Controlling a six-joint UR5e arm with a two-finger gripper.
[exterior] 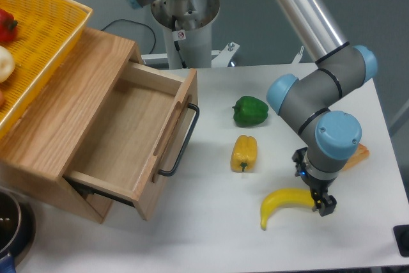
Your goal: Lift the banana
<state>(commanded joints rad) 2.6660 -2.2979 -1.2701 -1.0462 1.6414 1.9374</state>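
**End effector low over the banana's right end, grip unclear**

Fixed camera: The banana (284, 203) lay flat on the white table (211, 234), near the front edge and to the right of centre. Its long axis ran roughly left to right across the picture, the left tip dipping toward the camera and the body curving up toward the right. The end effector (317, 201) hung directly over the banana's right end, so the fruit stretched away to the left of it; only a dark finger (326, 205) showed at that end, a little above the yellow skin. Whether the fingers were spread or closed could not be told, because the blue wrist joint and the black body of the tool covered the gap between them. The banana's right tip was hidden behind the tool as well. Judging by this, any grasp would sit far out toward one end, not at the middle, and the banana might tip when lifted.

A yellow pepper (244, 153) stood near the banana's left half, behind it, and a green pepper (250, 110) further back. An orange item (358, 156) was mostly concealed behind the wrist. The open wooden drawer (121, 139) lay well apart at left.
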